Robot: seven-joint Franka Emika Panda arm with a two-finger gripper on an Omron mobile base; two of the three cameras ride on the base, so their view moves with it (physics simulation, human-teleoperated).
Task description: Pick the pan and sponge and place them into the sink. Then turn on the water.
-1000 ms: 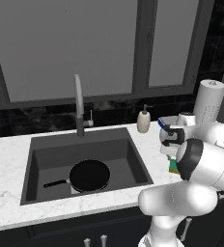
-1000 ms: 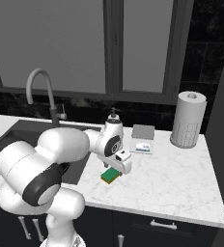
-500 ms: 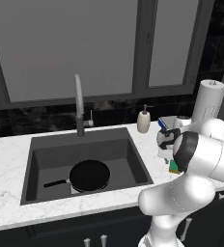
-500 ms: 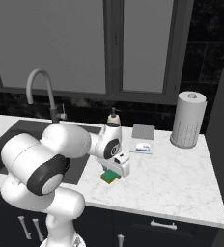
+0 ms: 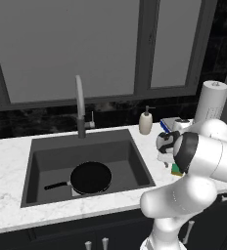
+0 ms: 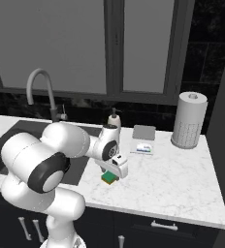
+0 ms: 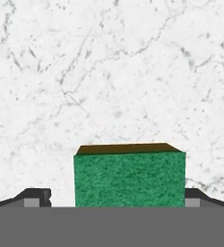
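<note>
Claw (image 7: 114, 201) jaws are spread apart astride the sponge (image 7: 129, 177) on the counter (image 7: 109, 72); closing is judged needed next.

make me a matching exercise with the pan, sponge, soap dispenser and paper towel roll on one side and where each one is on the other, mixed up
Things:
1. pan
2. sponge
3. soap dispenser
4. paper towel roll

Places:
A. upright at the back of the counter, just right of the sink
B. flat on the marble counter between the open claw's fingertips
C. lying on the sink bottom
D. standing at the far right of the counter near the wall

Pairs: 1-C, 2-B, 3-A, 4-D
</note>
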